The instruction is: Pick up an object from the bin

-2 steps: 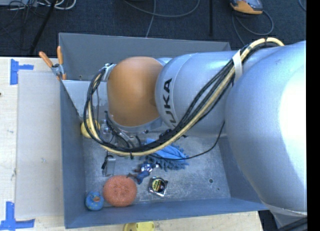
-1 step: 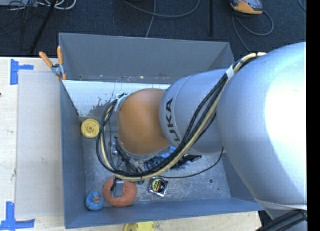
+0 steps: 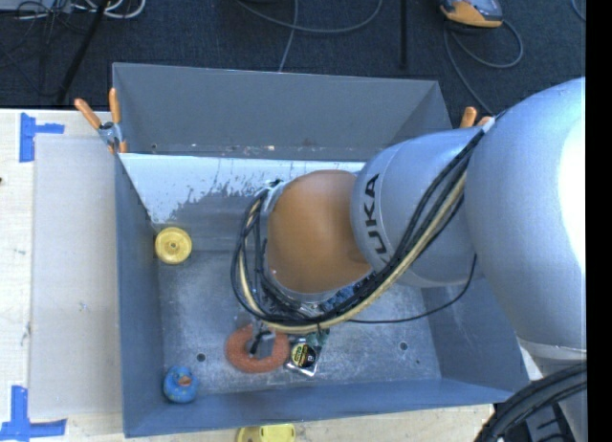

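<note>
Item: my gripper (image 3: 273,340), low at 6 o'clock in the grey metal bin (image 3: 239,115), under my orange wrist cover (image 3: 311,230); how far open, I cannot tell. Beneath it: flat orange-red ring (image 3: 251,354); small black-and-yellow block (image 3: 304,357) just beside, at its 3 o'clock. Yellow round disc (image 3: 173,245) at 9 o'clock; blue ball (image 3: 180,385) at 7 o'clock

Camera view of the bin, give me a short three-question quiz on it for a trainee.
1. True or false: the yellow round thing lies in the bin's right half.
2. Which thing is the gripper over? A) the yellow round thing B) the orange-red ring C) the blue thing
3. Fill in: the arm reaches in from the view's ___ side.
Key: 1 false, it lies left; 2 B; 3 right.
</note>
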Robot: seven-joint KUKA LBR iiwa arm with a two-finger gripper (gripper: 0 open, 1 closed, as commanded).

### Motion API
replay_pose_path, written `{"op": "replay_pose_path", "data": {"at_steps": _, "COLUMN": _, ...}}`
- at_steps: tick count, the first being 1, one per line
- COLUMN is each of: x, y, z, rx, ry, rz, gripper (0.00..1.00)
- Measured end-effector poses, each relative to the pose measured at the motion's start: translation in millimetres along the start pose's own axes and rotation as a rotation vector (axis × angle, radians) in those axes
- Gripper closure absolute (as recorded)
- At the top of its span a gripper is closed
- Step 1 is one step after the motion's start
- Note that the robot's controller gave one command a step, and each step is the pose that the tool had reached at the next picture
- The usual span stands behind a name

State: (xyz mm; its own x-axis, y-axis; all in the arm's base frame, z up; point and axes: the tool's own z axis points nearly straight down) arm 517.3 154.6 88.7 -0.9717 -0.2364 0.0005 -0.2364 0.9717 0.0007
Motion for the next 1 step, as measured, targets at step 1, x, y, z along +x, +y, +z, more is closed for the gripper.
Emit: {"op": "replay_pose_path", "data": {"at_steps": 1, "x": 0.0, "y": 0.0, "z": 0.0, "rx": 0.0, "ry": 0.0, "rz": 0.001, "gripper": 1.0}}
